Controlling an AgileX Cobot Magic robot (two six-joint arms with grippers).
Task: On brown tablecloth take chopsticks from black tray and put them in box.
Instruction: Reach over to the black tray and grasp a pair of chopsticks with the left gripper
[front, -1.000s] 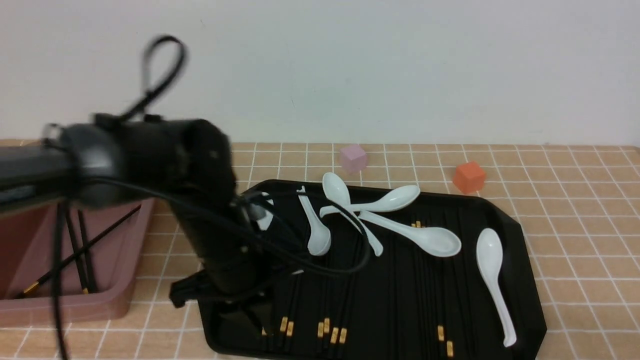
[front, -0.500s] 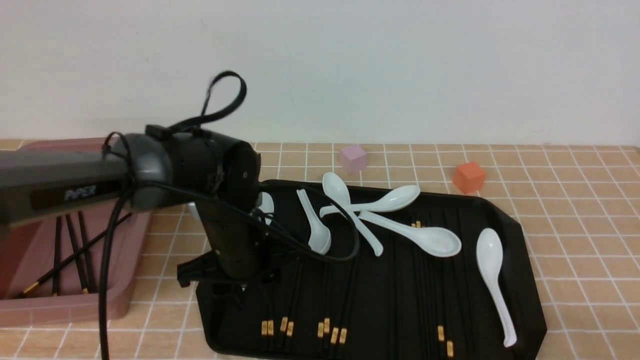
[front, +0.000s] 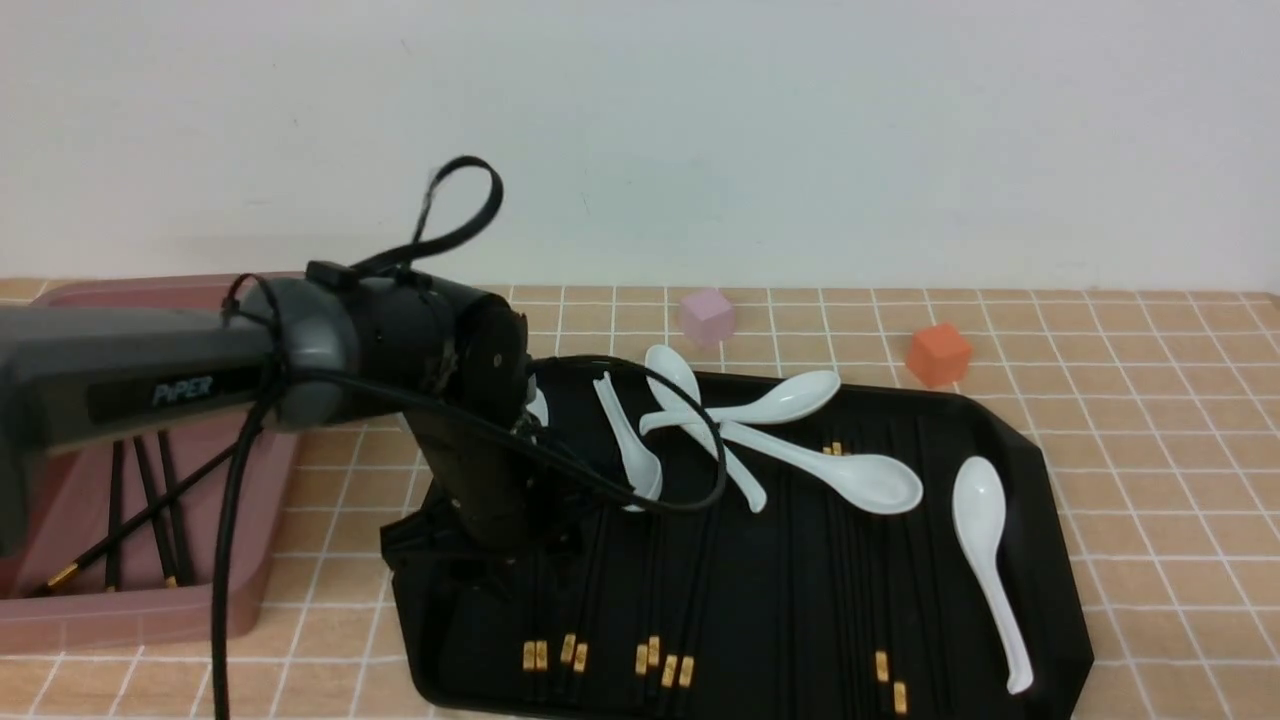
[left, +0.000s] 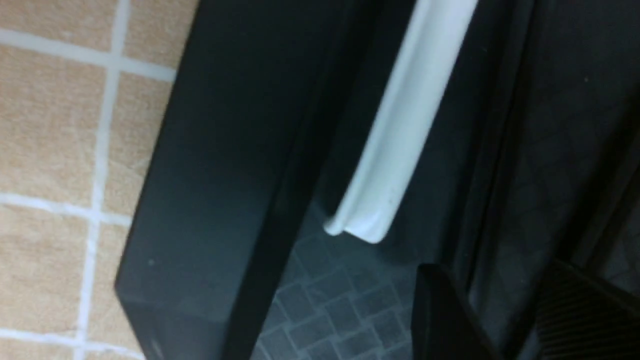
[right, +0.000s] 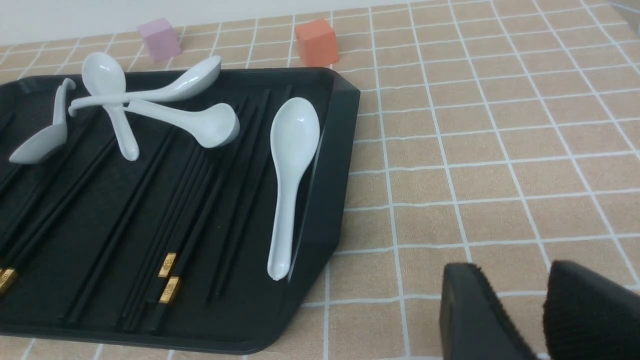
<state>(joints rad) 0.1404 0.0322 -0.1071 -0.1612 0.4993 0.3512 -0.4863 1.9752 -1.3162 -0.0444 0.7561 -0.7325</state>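
Note:
The black tray (front: 1050, 500) lies on the brown tablecloth (front: 1150, 480) and holds several black chopsticks (front: 655, 600) with gold bands. My left gripper (front: 490, 575) is low over the tray's left part. In the left wrist view it (left: 492, 272) is open just above the tray floor, with dark chopsticks (left: 492, 150) running into the gap between its fingers (left: 440, 315). The mauve box (front: 250, 560) at the left holds a few chopsticks (front: 140, 510). My right gripper (right: 512, 272) is open and empty over the cloth, to the right of the tray (right: 345, 150).
Several white soup spoons (front: 870, 475) lie across the tray's far half; one handle (left: 405, 125) lies close to the left gripper beside the tray rim (left: 210, 175). A pink cube (front: 707, 315) and an orange cube (front: 937, 353) stand behind the tray.
My left arm has moved away from the camera, still covering much of the box. Its gripper has shifted slightly over the tray's left part. Chopsticks and spoons have not moved.

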